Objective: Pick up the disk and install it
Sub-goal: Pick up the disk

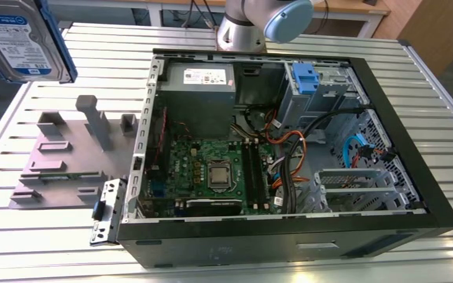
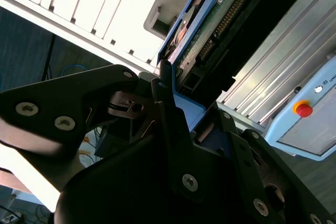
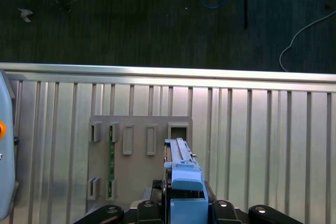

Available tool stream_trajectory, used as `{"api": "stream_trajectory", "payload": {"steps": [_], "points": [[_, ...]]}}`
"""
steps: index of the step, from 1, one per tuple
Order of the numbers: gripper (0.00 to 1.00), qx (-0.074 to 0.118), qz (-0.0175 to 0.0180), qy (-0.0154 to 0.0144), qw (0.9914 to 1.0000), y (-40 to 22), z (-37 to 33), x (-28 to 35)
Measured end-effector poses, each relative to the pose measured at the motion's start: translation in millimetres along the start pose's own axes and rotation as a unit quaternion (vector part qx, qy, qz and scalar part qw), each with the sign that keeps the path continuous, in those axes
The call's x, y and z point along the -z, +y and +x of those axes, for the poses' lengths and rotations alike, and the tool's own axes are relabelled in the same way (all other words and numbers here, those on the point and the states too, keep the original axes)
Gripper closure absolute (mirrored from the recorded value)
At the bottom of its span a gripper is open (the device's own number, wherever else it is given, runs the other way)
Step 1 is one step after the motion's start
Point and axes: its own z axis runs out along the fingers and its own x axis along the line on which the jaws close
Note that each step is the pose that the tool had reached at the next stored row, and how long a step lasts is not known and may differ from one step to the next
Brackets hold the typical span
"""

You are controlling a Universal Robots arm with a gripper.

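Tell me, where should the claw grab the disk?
At the blue handle end of its carrier frame, coming in from that short end. The disk is thin and flat, so the claw can pinch across its thickness there, clear of the bare circuit board. In the second wrist view the claw grips it just so.

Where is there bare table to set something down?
Bare slats: the table at the exterior view's lower left, below the fixture; the far strip between fixture and arm; the narrow strip on the exterior view's right of the case. Crowded: inside the case, with cables and motherboard.
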Motion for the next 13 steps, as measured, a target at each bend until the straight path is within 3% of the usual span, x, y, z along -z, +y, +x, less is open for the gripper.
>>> {"api": "stream_trajectory", "payload": {"steps": [13], "points": [[0.63,0.0,0.0,0.0,1.0,0.1,0.1,2.9]]}}
